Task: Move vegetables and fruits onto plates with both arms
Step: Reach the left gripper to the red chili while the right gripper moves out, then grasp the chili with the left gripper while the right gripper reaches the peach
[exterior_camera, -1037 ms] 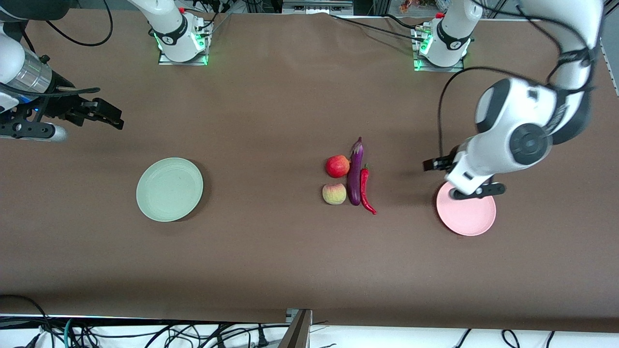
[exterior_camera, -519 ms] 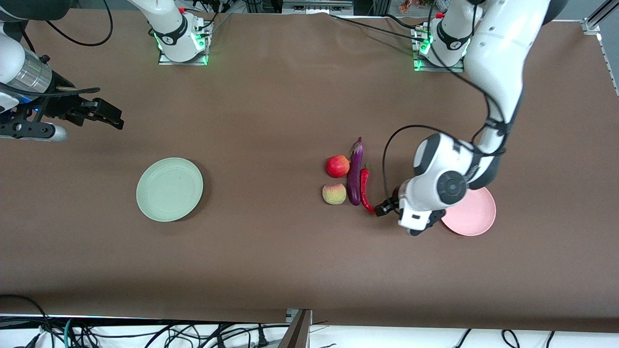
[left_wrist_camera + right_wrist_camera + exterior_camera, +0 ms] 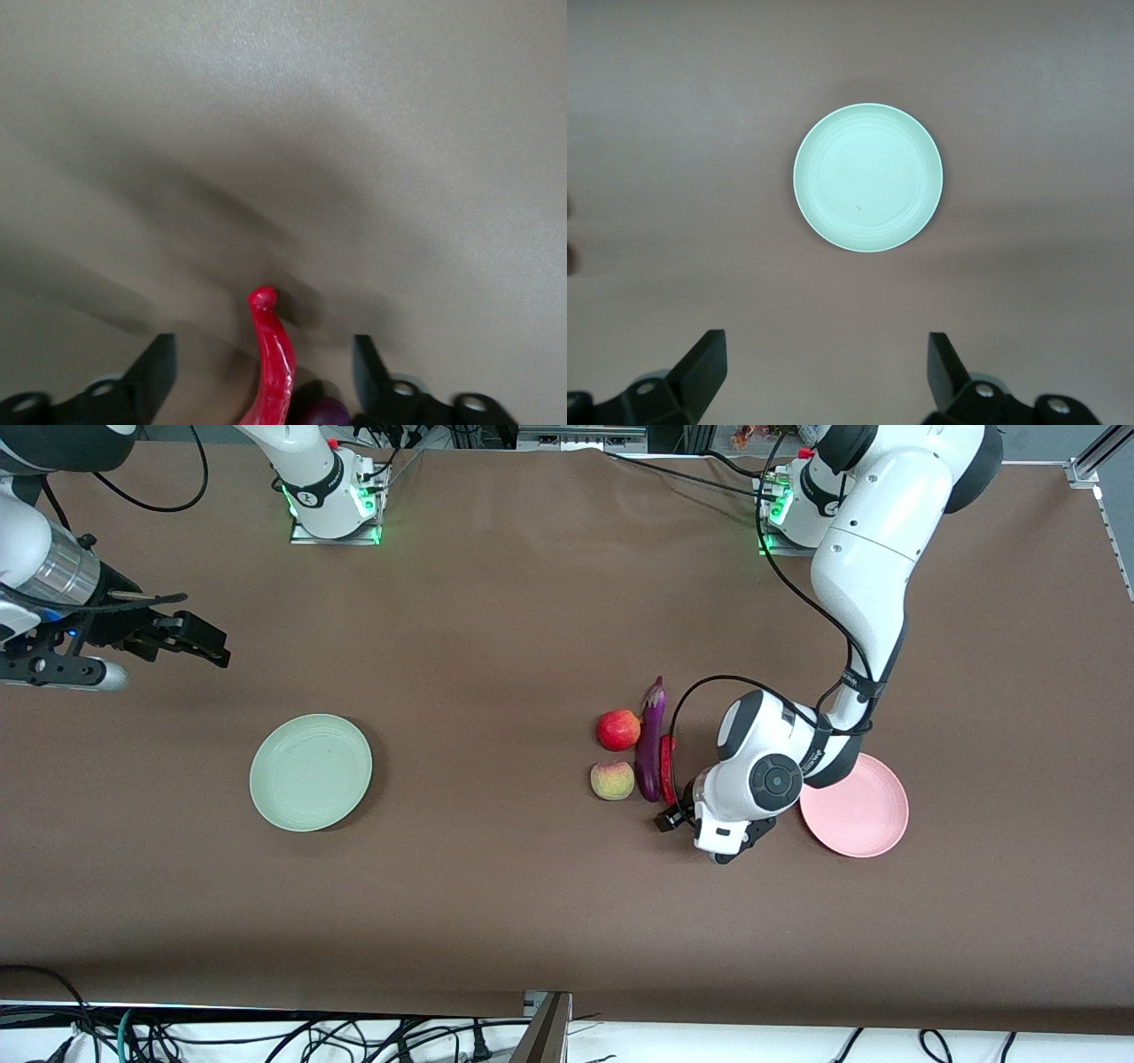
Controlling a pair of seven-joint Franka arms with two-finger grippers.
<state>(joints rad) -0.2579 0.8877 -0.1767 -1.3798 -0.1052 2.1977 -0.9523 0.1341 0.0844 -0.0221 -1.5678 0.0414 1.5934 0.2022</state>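
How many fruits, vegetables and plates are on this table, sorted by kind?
Fruits: 2, a red fruit and a yellowish-pink fruit.
Vegetables: 2, a purple eggplant and a red chili pepper.
Plates: 2, a pale green plate and a pink plate.
Total: 6.

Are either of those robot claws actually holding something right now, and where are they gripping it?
Nothing is held. The left gripper is open, its fingers either side of the red chili pepper without closing on it. The right gripper waits open, up over the table.

table (image 3: 496, 903): brown, matte | cables (image 3: 266, 1036): tangled along its camera-side edge
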